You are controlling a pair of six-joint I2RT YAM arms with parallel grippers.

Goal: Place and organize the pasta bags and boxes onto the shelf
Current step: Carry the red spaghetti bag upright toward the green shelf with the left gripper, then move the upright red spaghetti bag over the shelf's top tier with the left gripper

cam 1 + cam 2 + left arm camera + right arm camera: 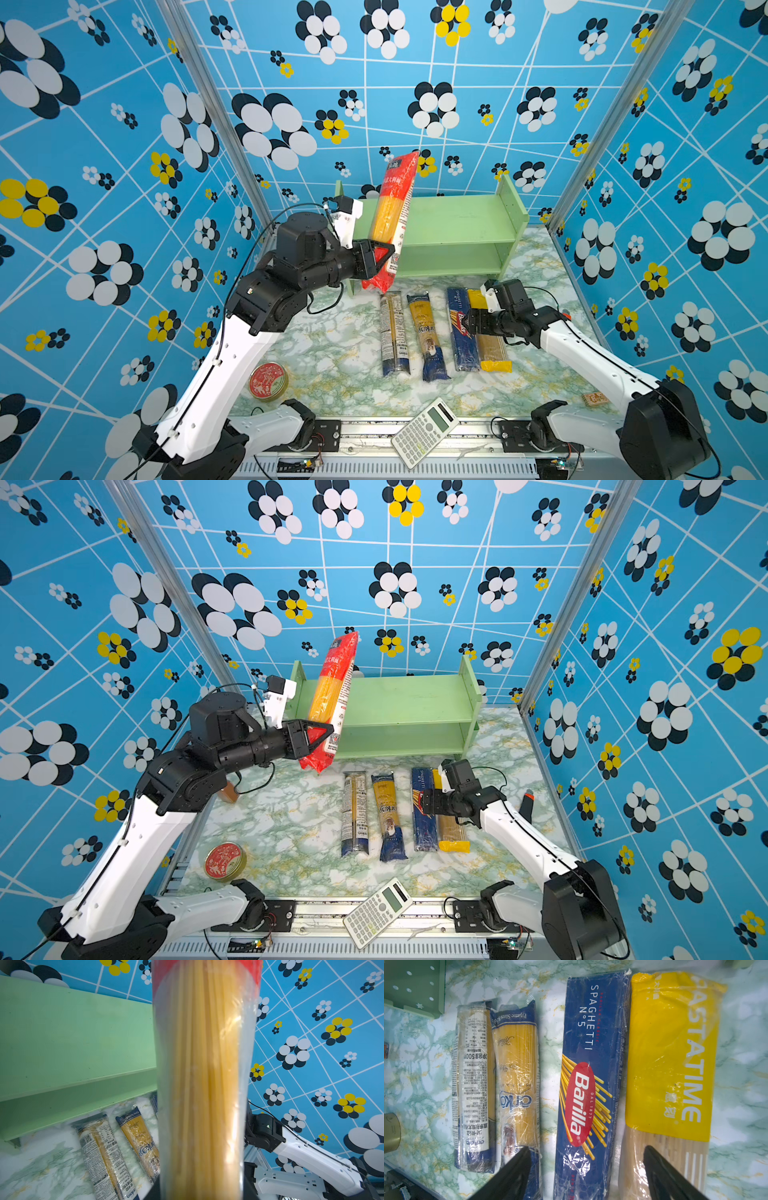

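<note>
Far left on the worktop (332,353), a round red tin (268,381) is seen lying near the front edge. Next along, the left tool (390,257) is clamped tight on the red-ended clear bag (392,208) (gripped low down, just above its bottom red end). The bag is held clear of the worktop, nearly upright with its top leaning a touch to the right, in front of the left part of the green shelf (457,216).

Four packs are laid side by side on the worktop before the shelf. The clear/navy bag (392,332) comes first, with the yellow-navy bag (428,332) just beside it. Then the dark blue Barilla box (462,353) is set right up against the yellow bag (494,357). Over that last pair the right tool (587,1148) is held with its jaws spread wide and nothing gripped. The Barilla box is framed between its fingers in the right wrist view.
</note>
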